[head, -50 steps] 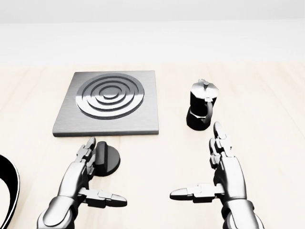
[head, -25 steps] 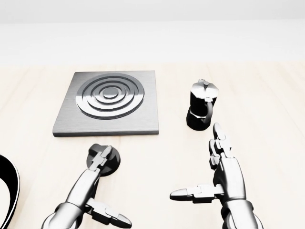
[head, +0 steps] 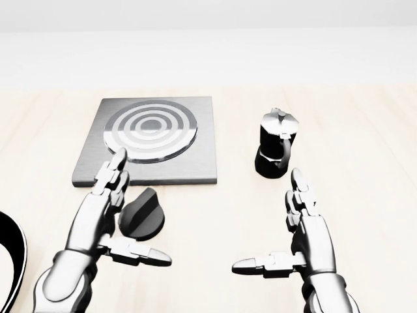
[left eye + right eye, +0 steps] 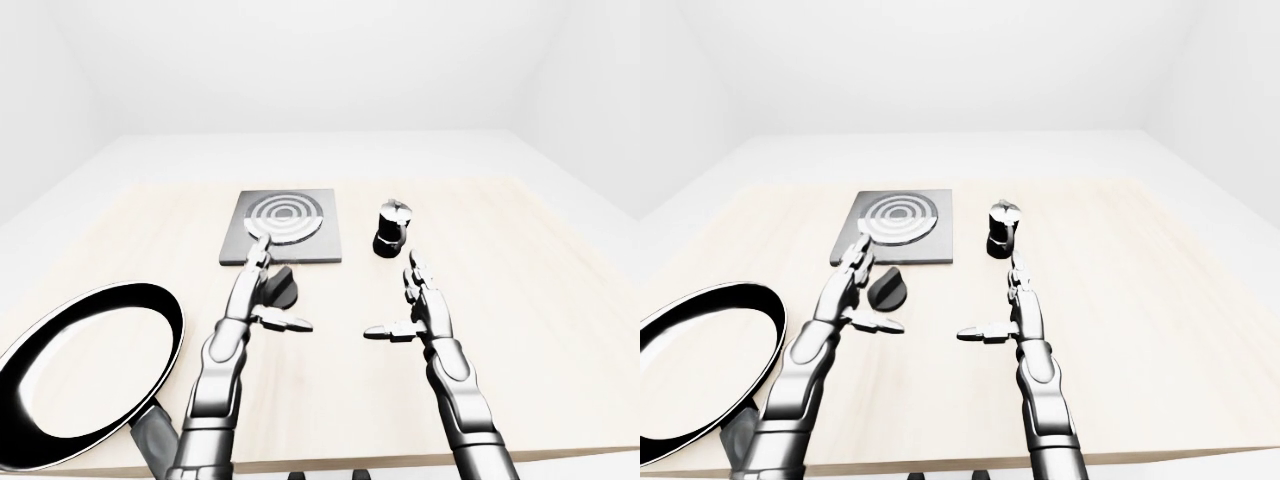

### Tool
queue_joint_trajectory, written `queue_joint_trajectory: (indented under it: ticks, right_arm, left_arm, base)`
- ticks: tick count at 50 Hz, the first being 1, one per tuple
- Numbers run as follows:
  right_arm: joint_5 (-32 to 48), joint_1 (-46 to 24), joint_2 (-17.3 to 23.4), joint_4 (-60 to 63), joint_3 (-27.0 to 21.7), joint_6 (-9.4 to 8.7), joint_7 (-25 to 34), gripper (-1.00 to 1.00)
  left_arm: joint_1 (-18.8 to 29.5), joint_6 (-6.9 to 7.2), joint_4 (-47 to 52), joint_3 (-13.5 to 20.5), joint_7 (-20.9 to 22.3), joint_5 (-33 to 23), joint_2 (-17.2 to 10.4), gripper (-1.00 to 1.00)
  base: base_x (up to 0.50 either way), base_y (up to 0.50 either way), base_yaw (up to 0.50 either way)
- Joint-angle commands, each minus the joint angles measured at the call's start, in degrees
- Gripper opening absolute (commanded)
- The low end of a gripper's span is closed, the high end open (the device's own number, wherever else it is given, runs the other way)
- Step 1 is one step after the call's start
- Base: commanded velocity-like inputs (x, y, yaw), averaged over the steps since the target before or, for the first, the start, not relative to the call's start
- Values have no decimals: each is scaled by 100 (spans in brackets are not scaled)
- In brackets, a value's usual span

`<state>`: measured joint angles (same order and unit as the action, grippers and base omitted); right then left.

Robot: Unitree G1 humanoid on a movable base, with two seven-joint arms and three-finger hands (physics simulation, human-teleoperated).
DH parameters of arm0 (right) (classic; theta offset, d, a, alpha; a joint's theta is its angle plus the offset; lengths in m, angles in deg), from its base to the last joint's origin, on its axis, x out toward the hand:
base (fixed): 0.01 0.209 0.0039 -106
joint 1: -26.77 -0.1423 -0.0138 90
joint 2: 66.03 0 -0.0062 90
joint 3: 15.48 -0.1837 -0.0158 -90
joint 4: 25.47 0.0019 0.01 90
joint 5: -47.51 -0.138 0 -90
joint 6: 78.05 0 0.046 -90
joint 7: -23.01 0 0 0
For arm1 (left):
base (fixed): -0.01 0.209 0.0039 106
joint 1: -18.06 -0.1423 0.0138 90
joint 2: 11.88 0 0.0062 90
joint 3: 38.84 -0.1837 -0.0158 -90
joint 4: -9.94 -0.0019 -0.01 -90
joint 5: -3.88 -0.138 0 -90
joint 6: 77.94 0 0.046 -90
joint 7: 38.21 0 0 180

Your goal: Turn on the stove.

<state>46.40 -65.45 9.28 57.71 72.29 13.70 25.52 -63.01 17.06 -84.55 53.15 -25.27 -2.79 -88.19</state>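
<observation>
The left robot hand [image 3: 107, 212] is seen held open above the worktop [image 3: 365, 130], its two long fingers [image 3: 112, 171] stretched toward the top of the head view and its thumb spread out to the right. Nothing is gripped by it. Just to the right of this robot hand, between the fingers and the thumb, the black stove knob [image 3: 142, 214] is found lying on the worktop, with its ridge angled up to the right; whether the palm touches it cannot be told. Directly beyond the fingertips, the square grey stove plate [image 3: 195, 163] with its ringed burner [image 3: 151, 131] is set flat, and the lower edge of the plate is overlapped by the fingertips in the head view.

The right robot hand [image 3: 306, 238] is likewise held open and empty, with fingers pointed upward and thumb extended to the left, well apart from the knob. Above it, near its fingertips, a black moka pot [image 3: 276, 151] is stood upright. Far to the left of the left robot hand, a black frying pan [image 4: 85, 365] is laid near the worktop's edge.
</observation>
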Motion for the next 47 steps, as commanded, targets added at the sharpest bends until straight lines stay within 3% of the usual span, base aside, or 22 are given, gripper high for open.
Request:
queue_joint_trajectory:
  ticks: [1,12,21,43,45,46,47]
  right_arm:
    - [4,-13,-1,-20,2,3,-7,100]
    - [-7,-25,4,-57,-8,20,-4,100]
    - [-15,4,1,33,-8,-45,-12,100]
    - [-6,-7,1,-5,-3,-16,-12,100]
    - [-5,-5,1,8,-1,-28,-12,100]
    - [-11,7,7,210,3,-218,-16,100]
    - [-10,9,6,227,2,-231,-17,100]
  left_arm:
    - [209,0,1082,534,-923,1144,-204,100]
    - [143,0,1980,754,-1363,1584,-323,100]
    - [125,0,2146,859,-1486,1770,-366,100]
    - [222,0,2305,1091,-1675,2089,-534,100]
    - [223,0,2316,1094,-1677,2099,-542,100]
    - [220,0,2303,1094,-1671,2104,-544,100]
    - [222,0,2308,1099,-1675,2111,-546,100]
  base:
    - [0,0,0]
    - [0,0,0]
    - [0,0,0]
    - [0,0,0]
    - [0,0,0]
    - [0,0,0]
    - [0,0,0]
